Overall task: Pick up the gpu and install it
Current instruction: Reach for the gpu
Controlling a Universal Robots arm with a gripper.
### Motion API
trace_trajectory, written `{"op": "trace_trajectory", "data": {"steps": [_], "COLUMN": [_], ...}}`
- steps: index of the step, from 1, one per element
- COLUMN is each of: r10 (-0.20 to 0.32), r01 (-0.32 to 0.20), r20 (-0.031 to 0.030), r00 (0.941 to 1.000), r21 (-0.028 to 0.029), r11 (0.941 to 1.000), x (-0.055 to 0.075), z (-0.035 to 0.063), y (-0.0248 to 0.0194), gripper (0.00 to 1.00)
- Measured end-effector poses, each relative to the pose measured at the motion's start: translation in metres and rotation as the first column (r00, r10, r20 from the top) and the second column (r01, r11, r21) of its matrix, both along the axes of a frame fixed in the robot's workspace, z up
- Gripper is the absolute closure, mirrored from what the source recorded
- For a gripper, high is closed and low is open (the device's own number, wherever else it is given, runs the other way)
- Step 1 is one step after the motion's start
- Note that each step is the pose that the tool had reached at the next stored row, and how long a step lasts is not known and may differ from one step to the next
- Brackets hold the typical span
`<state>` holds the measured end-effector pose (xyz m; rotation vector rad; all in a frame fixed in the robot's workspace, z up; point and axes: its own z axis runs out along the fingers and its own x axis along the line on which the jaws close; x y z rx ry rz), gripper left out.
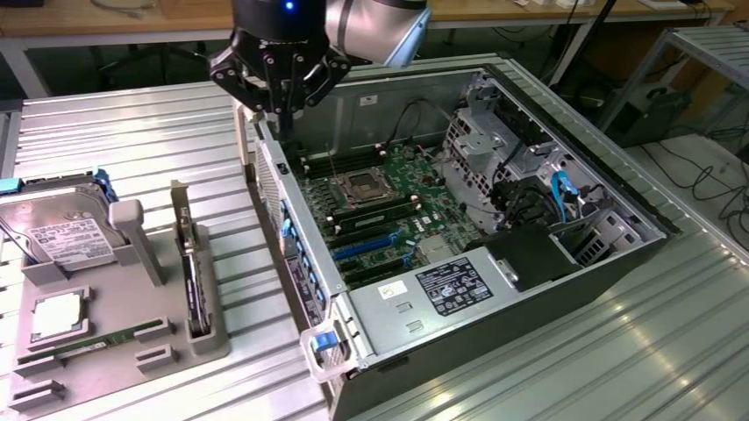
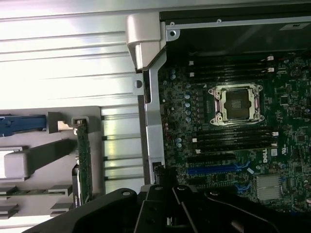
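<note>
The gpu [image 1: 191, 274] stands on edge in a slot of the grey holder [image 1: 140, 263] at the exterior view's left, its silver bracket end pointing up and away. In the wrist view the gpu [image 2: 83, 160] appears edge-on as a thin green strip. My gripper [image 1: 281, 110] hangs over the back left corner of the open computer case [image 1: 293, 219], its fingers drawn together and holding nothing. It is well apart from the gpu. The gripper's black body [image 2: 167, 204] lies over the case wall beside the motherboard [image 2: 233, 136].
The case lies open with the motherboard [image 1: 374, 202], an empty processor socket [image 2: 236, 103] and blue card slots [image 1: 368, 250] exposed. The holder also carries a hard drive [image 1: 65, 232] and a narrow memory stick [image 1: 111, 338]. Ribbed metal tabletop [image 1: 153, 140] surrounds everything.
</note>
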<state>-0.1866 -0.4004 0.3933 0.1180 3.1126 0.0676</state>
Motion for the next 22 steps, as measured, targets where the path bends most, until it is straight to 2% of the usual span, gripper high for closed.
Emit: {"op": "trace_trajectory", "data": {"steps": [22], "r10": [0.0], "r01": [0.0], "r20": [0.0], "r00": [1.0], "r21": [0.0], "r11": [1.0], "x": [-0.012], "z": [0.0], "y": [-0.0015], "gripper": [0.89]}}
